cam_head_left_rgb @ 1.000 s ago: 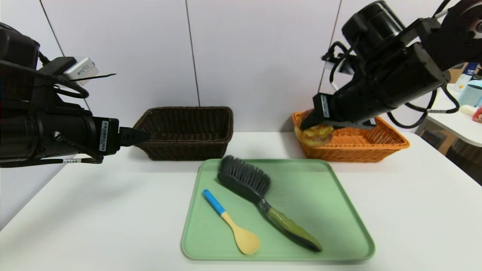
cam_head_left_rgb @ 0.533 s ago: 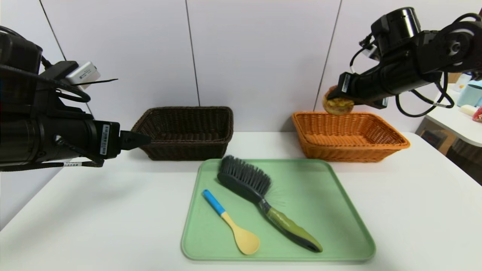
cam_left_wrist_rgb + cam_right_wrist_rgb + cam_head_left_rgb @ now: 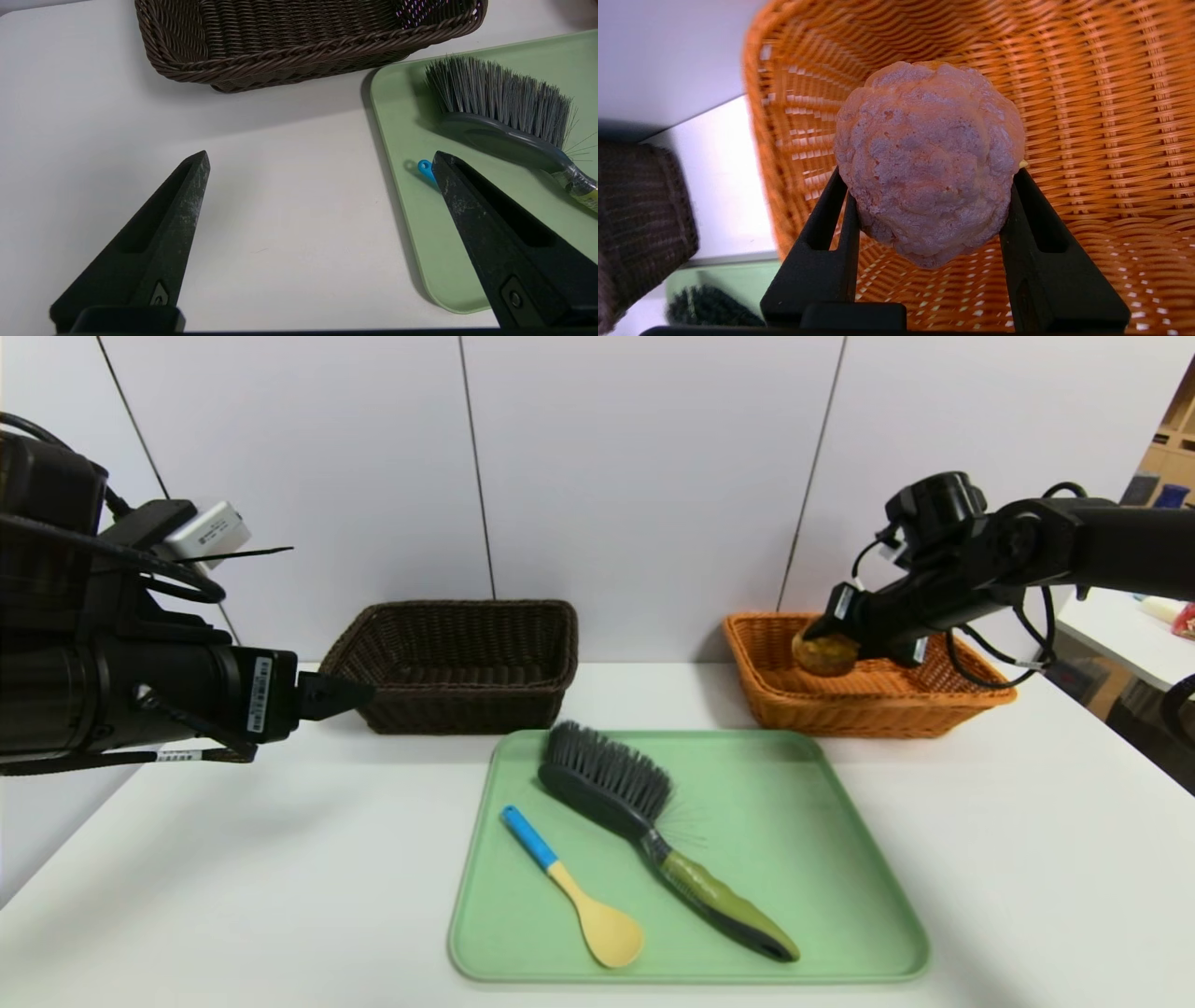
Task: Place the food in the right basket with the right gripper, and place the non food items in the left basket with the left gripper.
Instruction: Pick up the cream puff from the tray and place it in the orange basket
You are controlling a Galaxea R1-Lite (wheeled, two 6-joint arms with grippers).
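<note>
My right gripper is shut on the pinkish-brown cream-puff bun, holding it low inside the orange basket, above its woven floor. The bun shows in the head view near the basket's left end. My left gripper hangs open in front of the dark brown basket, its fingers wide apart over bare table. The spoon with blue handle and the brush with olive-green handle lie on the green tray.
The tray lies at the table's middle front, its edge close to my left gripper's finger. The brush bristles point toward the back right. A side table with small objects stands at far right.
My right gripper carried the bun from the orange basket's near-left rim up above its back edge, then lowered it down into the basket. The left arm barely moved.
</note>
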